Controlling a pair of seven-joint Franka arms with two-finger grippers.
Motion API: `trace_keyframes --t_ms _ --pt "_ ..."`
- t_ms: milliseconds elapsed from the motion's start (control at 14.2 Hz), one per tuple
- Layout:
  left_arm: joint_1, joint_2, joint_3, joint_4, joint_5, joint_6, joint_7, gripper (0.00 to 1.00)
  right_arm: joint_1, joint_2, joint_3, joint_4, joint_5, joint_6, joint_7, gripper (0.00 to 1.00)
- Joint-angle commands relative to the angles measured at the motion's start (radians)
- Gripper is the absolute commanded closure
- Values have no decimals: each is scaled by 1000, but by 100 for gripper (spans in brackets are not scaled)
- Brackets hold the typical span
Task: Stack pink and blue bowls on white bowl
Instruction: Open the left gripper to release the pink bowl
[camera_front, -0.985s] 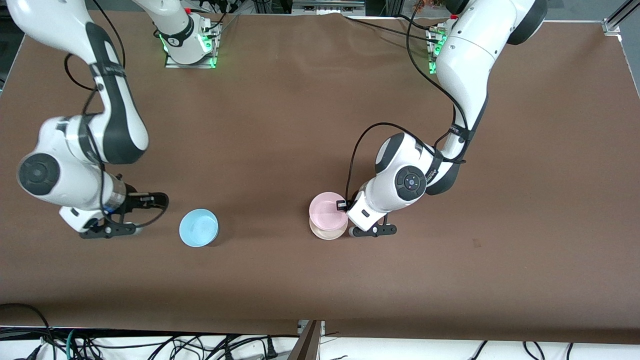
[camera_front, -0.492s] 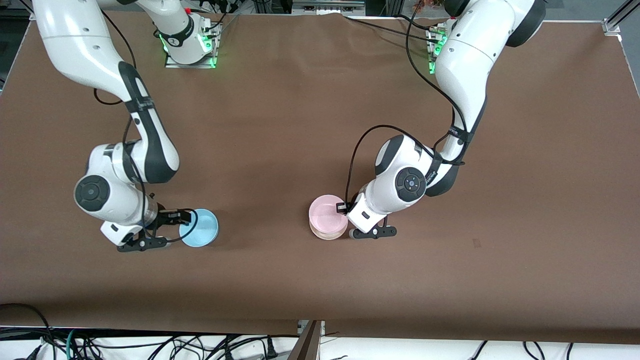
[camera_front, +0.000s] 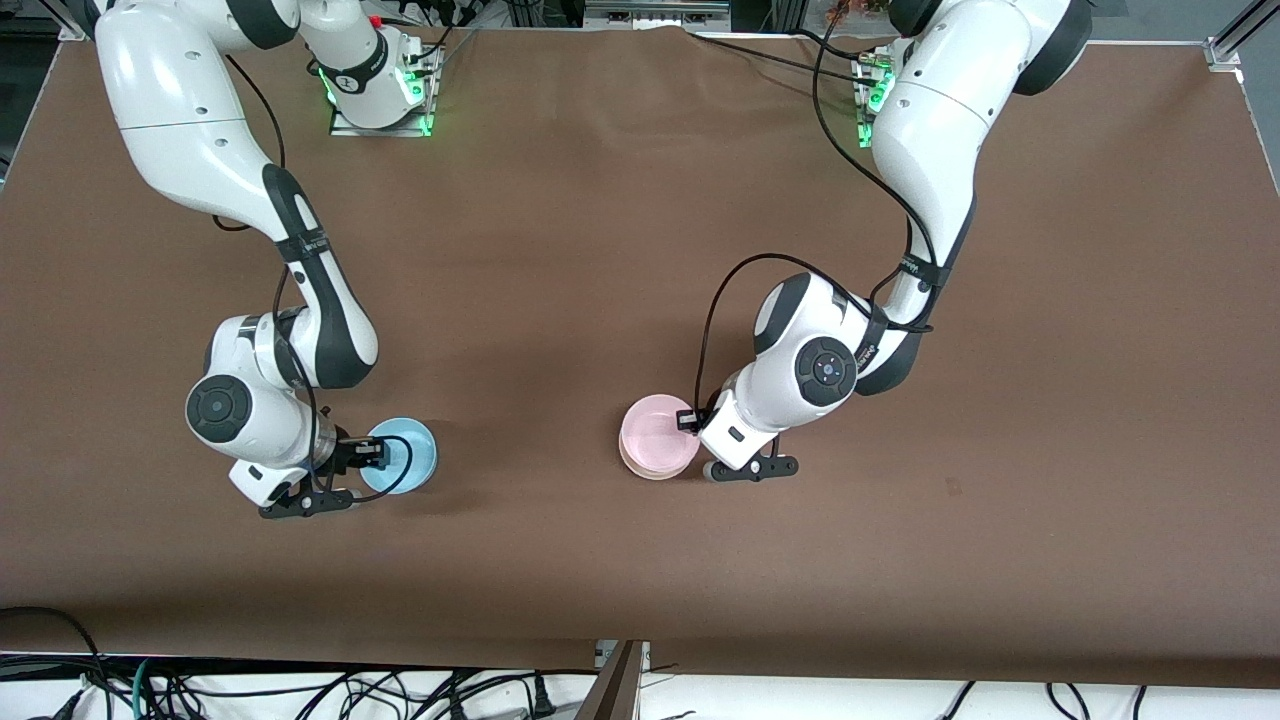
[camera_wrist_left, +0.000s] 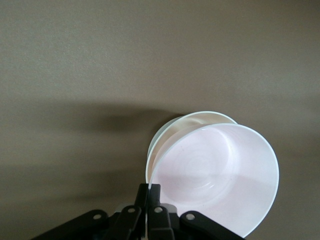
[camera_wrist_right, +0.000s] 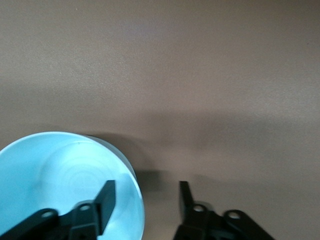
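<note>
Table (camera_front: 600, 250), two arms, three bowls; pink on white, blue apart.

Brown table. Right gripper (camera_wrist_right: 145, 197): moved in from the table's end since a second ago, fingers spread astride the rim of the blue bowl (camera_front: 402, 455), one inside, one outside. Left gripper (camera_wrist_left: 148, 192): pinched on the rim of the pink bowl (camera_front: 658, 446), which sits tilted in the white bowl (camera_wrist_left: 175, 131), lower than before. Bowls glossy, shallow, equal-sized; blue toward the right arm's end.

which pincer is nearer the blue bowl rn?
Right. The right pincer is at the blue bowl, open and straddling its rim. The left pincer is shut on the pink bowl, nested in the white bowl.
</note>
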Motion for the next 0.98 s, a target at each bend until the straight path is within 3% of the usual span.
trace_keyframes --t_ms 0,281,352,422,704,844,915 --pt "-4 27 4 38 19 13 -17 100 0 4 5 25 48 -23 -12 67" --pt "-6 36 4 38 19 19 -43 100 0 -4 7 25 56 -56 -12 87" --pt "-6 36 4 38 19 19 -46 97 0 -4 7 25 56 -56 -12 96" --pt "-6 36 4 38 19 19 -57 84 0 -6 7 25 56 -57 -12 100" --pt "2 8 6 38 17 -2 -92 65 -6 -23 5 49 56 -134 -12 100" --pt "31 -31 13 37 17 -84 -89 60 -1 -43 7 81 58 -226 -7 100" --pt "51 -56 22 34 20 -132 -86 47 0 -43 5 104 58 -264 -4 100"
